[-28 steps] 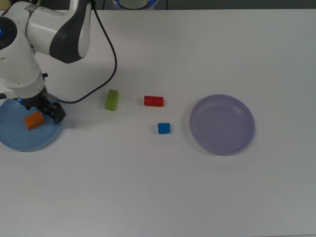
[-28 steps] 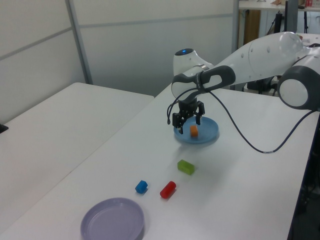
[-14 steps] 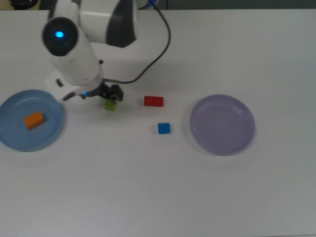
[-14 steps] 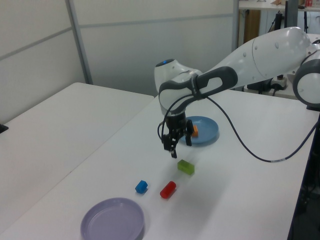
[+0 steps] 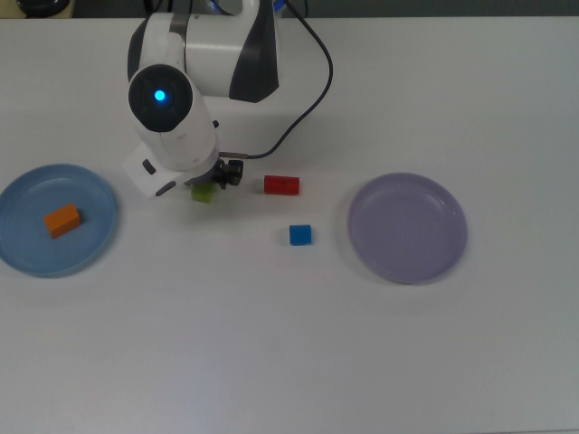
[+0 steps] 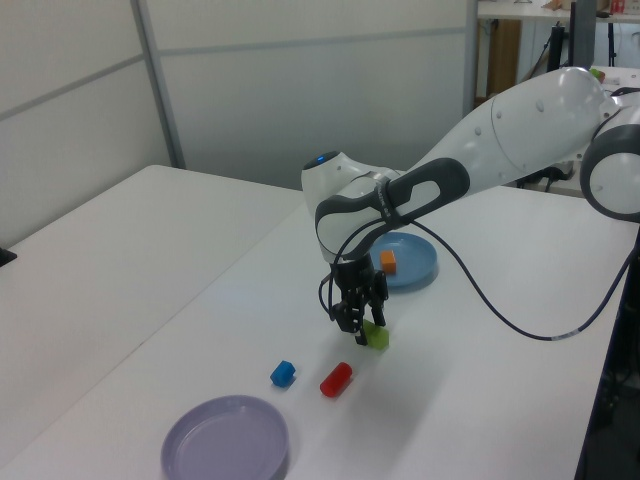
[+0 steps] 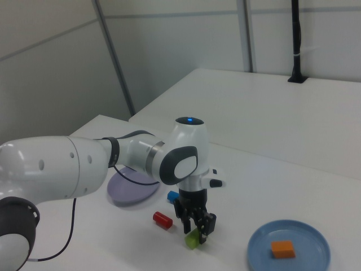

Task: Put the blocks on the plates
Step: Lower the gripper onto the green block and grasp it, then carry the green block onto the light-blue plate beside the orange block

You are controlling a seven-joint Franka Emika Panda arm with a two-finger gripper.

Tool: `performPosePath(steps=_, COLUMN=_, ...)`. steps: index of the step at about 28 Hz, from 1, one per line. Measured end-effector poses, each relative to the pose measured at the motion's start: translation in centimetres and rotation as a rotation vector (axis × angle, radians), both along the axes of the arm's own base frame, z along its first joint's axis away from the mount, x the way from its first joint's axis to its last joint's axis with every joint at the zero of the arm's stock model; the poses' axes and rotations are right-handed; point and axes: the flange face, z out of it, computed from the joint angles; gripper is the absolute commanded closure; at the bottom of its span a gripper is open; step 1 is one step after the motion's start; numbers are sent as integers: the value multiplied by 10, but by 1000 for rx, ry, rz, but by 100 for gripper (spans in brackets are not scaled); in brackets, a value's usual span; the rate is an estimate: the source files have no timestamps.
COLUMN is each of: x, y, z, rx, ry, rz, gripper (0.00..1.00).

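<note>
While the jaws of the gripper stand open astride the small solid green oblong block on the white surface, it looks light and rigid; pinching its long flat sides should hold.

white table, plates, blocks

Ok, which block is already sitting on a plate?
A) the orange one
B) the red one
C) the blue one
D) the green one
A: the orange block lies on the light blue plate, while the lavender plate holds nothing and the other blocks sit on the table.
</note>
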Motion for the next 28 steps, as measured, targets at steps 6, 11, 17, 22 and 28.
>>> performPosePath(steps=6, x=2, y=-1, z=-8, rx=-10, ry=-4, rz=8, gripper=89)
performPosePath(steps=11, x=5, y=-6, z=-2, rx=-14, ry=-24, rz=0, gripper=91)
performPosePath(steps=17, x=18, y=-57, z=41, rx=-47, ry=-115, rz=-73, gripper=91)
performPosePath(steps=22, x=16, y=-116, z=68, rx=-69, ry=-165, rz=-139, gripper=91)
performPosePath(steps=28, x=1, y=-171, z=68, rx=-75, ry=-163, rz=-193, gripper=90)
